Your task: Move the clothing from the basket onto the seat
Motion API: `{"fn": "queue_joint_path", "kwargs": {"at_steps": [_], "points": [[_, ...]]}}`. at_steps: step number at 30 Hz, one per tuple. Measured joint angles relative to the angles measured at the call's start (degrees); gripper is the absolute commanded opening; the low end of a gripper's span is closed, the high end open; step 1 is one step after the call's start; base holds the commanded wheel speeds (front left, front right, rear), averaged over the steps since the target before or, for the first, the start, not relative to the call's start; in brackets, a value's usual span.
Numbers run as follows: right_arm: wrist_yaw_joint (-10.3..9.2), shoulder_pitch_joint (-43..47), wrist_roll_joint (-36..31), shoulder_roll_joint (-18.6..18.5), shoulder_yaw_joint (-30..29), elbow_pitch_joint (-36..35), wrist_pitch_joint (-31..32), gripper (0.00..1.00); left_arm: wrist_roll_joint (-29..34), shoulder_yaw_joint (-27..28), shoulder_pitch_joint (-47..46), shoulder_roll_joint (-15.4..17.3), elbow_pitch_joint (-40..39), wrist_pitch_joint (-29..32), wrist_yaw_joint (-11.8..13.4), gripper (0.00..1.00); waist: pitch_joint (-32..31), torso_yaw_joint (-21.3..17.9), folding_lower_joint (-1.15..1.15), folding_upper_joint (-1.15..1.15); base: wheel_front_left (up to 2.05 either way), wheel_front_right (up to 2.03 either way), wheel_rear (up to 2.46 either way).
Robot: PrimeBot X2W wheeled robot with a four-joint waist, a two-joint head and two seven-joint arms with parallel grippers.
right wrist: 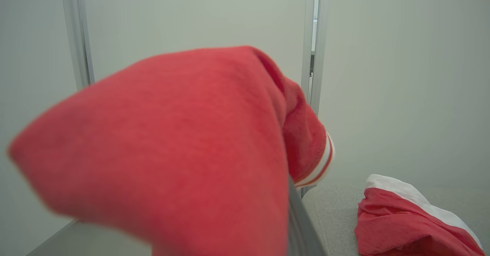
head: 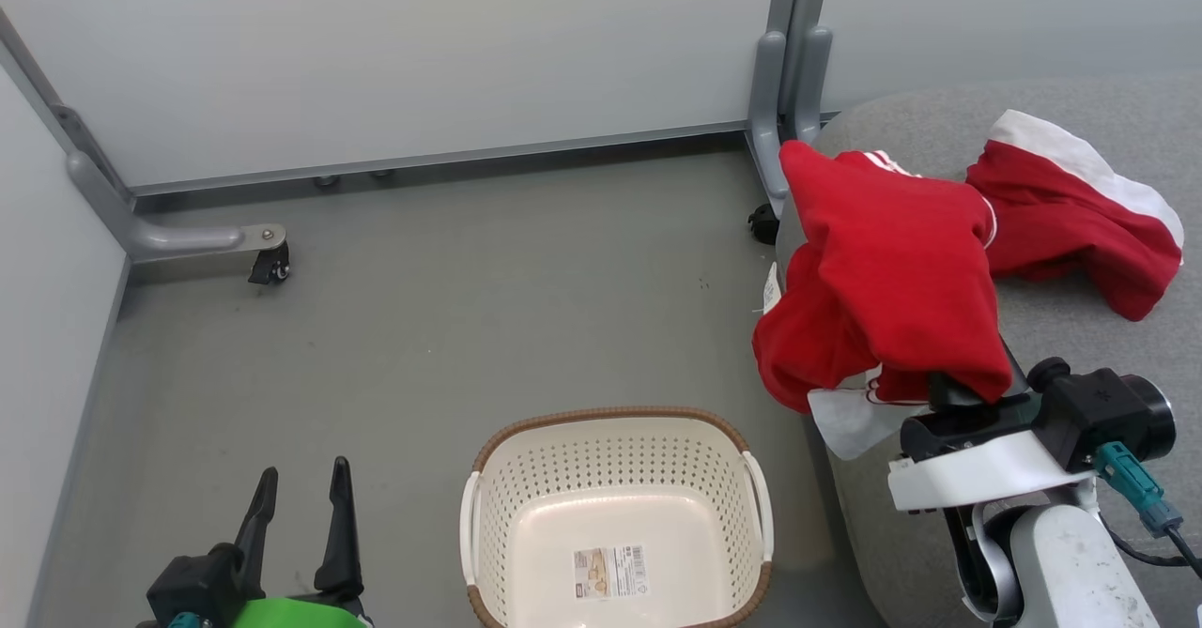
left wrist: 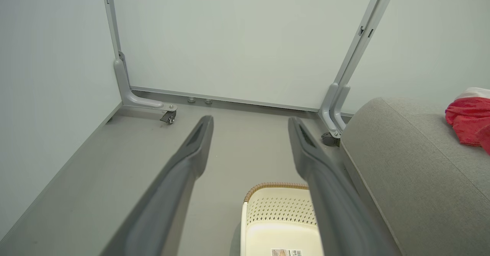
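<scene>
Near left: left gripper (head: 305, 470), two long dark fingers spread wide with nothing between them, over the grey floor (head: 423, 309). Just right of it, near centre, the cream-white perforated plastic basket (head: 610, 415) with brown woven-look rim and white side handles stands on the floor; inside, just a paper label (head: 610, 572) on its bottom. Near right: right gripper (head: 950, 391), over the left edge of the large grey woven-fabric seat cushion (head: 1080, 337). A soft bright-red fabric garment with thin white stripes (head: 892, 271) is draped over it, lifted and hanging partly past the seat's left edge. Its fingers are mostly buried in the cloth, drawn close on it; one grey finger (right wrist: 302, 225) peeks out in the right wrist view. The second red garment with a white panel (head: 1071, 215) lies crumpled on the seat, farther right, just beside the lifted one. Pale partition walls (head: 423, 46) stand far behind.
</scene>
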Motion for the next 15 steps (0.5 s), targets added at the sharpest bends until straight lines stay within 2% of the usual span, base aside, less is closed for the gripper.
{"fn": "queue_joint_path", "kwargs": {"at_steps": [7, 15], "points": [[0.0, 0.0, 0.0, 0.0, 0.1, 0.0, 0.0, 0.0, 0.2, -0.6, 0.0, 0.0, -1.0, 0.0, 0.0, 1.0, -0.1, -0.1, 0.0, 0.0, 0.0, 0.0, 0.0], [0.0, 0.0, 0.0, 0.1, 0.3, 0.2, 0.0, 0.0, 4.3, -1.8, 0.2, 0.0, -1.7, 0.0, 0.8, 1.0, -0.3, -0.4, 0.0, 0.0, 0.0, 0.0, 0.0]]}}
